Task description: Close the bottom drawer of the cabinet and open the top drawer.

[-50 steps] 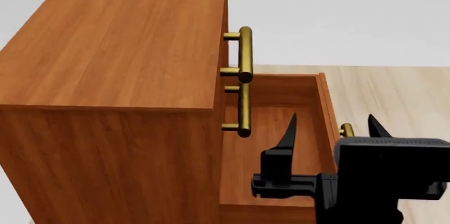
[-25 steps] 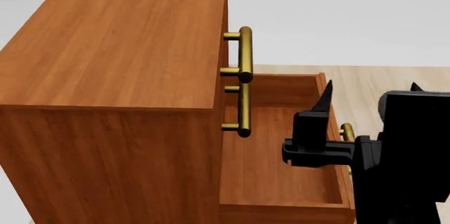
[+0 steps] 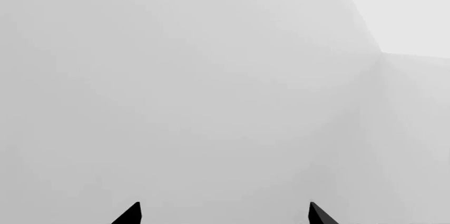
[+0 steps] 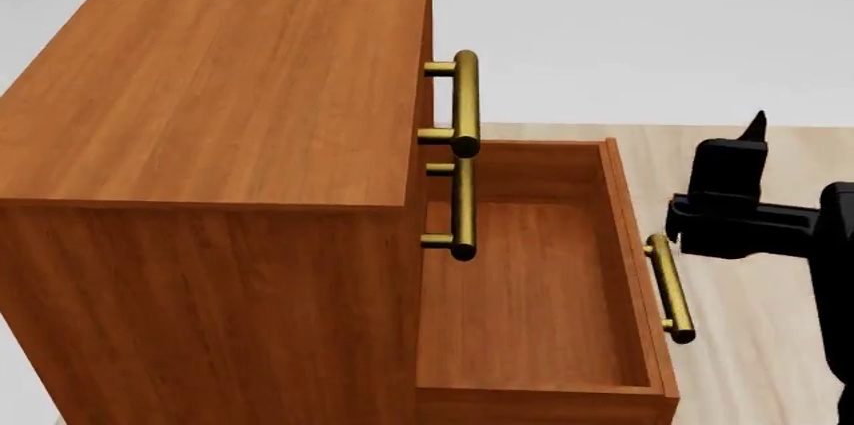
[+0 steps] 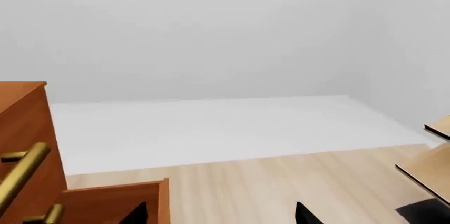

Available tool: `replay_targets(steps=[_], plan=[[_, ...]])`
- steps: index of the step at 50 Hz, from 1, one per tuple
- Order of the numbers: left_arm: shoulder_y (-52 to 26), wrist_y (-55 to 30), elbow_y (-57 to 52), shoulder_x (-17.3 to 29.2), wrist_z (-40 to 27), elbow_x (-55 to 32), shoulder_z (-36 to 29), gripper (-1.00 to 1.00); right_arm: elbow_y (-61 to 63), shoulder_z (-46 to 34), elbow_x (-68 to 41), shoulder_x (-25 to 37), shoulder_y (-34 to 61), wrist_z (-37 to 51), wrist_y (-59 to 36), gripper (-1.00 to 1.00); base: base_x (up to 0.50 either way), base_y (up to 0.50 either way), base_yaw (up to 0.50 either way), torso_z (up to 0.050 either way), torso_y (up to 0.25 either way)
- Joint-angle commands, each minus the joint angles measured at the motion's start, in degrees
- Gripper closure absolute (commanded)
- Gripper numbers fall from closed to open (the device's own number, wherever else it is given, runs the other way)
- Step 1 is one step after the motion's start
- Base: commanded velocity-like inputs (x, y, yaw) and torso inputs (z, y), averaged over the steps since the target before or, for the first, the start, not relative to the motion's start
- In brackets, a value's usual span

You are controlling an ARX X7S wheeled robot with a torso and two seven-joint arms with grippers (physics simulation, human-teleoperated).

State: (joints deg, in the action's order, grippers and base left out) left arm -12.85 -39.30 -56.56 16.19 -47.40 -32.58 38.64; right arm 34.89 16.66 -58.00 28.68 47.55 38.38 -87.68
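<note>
Left wrist view: the left hand [image 3: 223, 214] has its fingertips wide apart before a pale wall.

Head view: the bottom drawer [image 4: 534, 275] stands pulled out of the cabinet [image 4: 214, 145]; the top drawer [image 4: 427, 55] is closed.

Right wrist view: the right hand [image 5: 220, 214] is wide, empty.

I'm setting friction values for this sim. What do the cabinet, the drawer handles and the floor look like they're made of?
The cabinet: reddish-brown wood, going by the streaked grain, satin finish. The bottom drawer, pulled open, shows the same grain inside. Its handle: brass-like metal, golden with a soft sheen. The floor: pale wood planks, with visible seams and a matte look.
</note>
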Motion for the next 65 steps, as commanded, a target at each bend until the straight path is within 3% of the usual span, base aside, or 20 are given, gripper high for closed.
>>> replay_targets(steps=[1,6,8,10,12,14,17,19,20,22,24,38,39,45,47,50,51,55,57,65], plan=[[-0.95,-1.20,0.09,1.47,-1.29,-0.99,-0.48,-1.00,-7.79,-0.60,-4.56,3.93,1.83,3.28,1.25,-1.00,0.00,0.00,0.00,0.000,0.000],[-1.14,-2.08,-0.21,2.13,-2.03,-1.54,-0.60,-1.00,-10.29,-1.32,-3.80,4.46,0.78,2.04,3.21,-1.00,0.00,0.00,0.00,0.000,0.000],[2.14,2.97,1.30,-0.03,0.29,1.71,-1.75,-1.00,-10.57,-1.37,-3.42,4.75,0.49,2.09,3.87,-1.00,0.00,0.00,0.00,0.000,0.000],[-0.63,-1.70,-0.14,2.18,-2.14,-1.19,-0.90,-1.00,-11.03,-1.24,-3.65,4.89,0.63,2.26,3.79,-1.00,0.00,0.00,0.00,0.000,0.000],[1.80,1.69,0.80,0.88,-0.68,1.45,-1.99,-1.00,-11.46,-1.57,-3.42,5.26,0.64,2.04,4.24,-1.00,0.00,0.00,0.00,0.000,0.000],[0.10,-0.96,0.13,2.25,-2.05,0.12,-1.88,-1.00,-11.89,-1.93,-3.00,5.56,0.48,1.97,4.75,-1.00,0.00,0.00,0.00,0.000,0.000],[2.89,2.96,1.18,0.61,-0.49,2.74,-2.83,-1.00,-11.86,-1.16,-3.73,5.49,0.34,2.38,4.64,-1.00,0.00,0.00,0.00,0.000,-0.065],[-0.53,-2.72,-0.64,3.19,-3.28,-0.92,-1.63,-1.00,-11.75,-1.26,-3.88,5.56,0.22,2.55,4.66,-1.00,0.00,0.00,0.00,0.000,-0.140],[1.17,-0.03,0.16,2.02,-2.01,0.53,-2.06,-1.00,-11.75,-1.40,-3.90,5.58,0.16,2.57,4.76,-1.00,0.00,0.00,0.00,0.000,-0.145],[-0.71,-2.67,-0.46,3.34,-3.39,-1.37,-1.49,-1.00,-11.89,-1.74,-3.79,5.65,0.19,2.71,4.93,-1.00,0.00,0.00,0.00,0.000,-0.146],[2.24,1.65,0.64,1.48,-1.48,1.34,-2.39,-1.00,-11.95,-1.92,-3.74,5.81,0.15,2.69,5.20,-1.00,0.00,0.00,0.00,0.000,-0.146],[-0.51,-2.16,-0.06,3.91,-4.12,-1.65,-2.06,-1.00,-14.31,-4.22,-0.88,6.63,-2.48,0.65,9.68,-1.00,0.00,0.00,0.00,0.000,-0.146],[2.32,2.17,1.16,2.04,-2.09,0.99,-2.80,-1.00,-14.39,-4.21,-0.94,6.59,-2.47,0.76,9.61,-1.00,0.00,0.00,0.00,0.000,-0.146],[-0.43,-2.44,-0.45,4.28,-4.71,-2.43,-1.82,-1.00,-15.40,-5.21,0.37,6.89,-3.46,0.07,11.20,-1.00,0.00,0.00,0.00,0.000,-0.145],[3.26,3.40,1.30,1.82,-1.99,1.37,-3.09,-1.00,-15.81,-5.45,0.83,6.97,-3.98,-0.23,11.84,-1.00,0.00,0.00,0.00,0.000,-0.146],[3.93,4.50,1.62,1.34,-1.60,1.77,-3.20,-1.00,-16.46,-5.61,1.47,7.12,-4.46,-0.36,12.61,-1.00,0.00,0.00,0.00,0.000,-0.146],[2.18,1.56,0.63,2.66,-3.08,-0.24,-2.61,-1.00,-16.47,-5.77,1.70,7.21,-4.62,-0.41,12.87,-1.00,0.00,0.00,0.00,0.000,-0.146],[3.95,4.21,1.26,1.53,-2.02,1.27,-3.08,-1.00,-17.09,-6.66,2.54,7.25,-5.25,-0.71,13.71,-1.00,0.00,0.00,0.00,0.000,-0.146],[1.00,0.07,0.32,3.54,-4.22,-1.84,-2.09,-1.00,-17.93,-7.16,3.19,7.19,-5.58,-1.21,14.55,-1.00,0.00,0.00,0.00,0.000,-0.146],[1.43,1.51,0.98,2.97,-3.81,-2.62,-1.64,-1.00,-22.04,-9.80,6.67,7.30,-6.64,-3.07,18.25,-1.00,0.00,0.00,0.00,0.000,-0.061]])
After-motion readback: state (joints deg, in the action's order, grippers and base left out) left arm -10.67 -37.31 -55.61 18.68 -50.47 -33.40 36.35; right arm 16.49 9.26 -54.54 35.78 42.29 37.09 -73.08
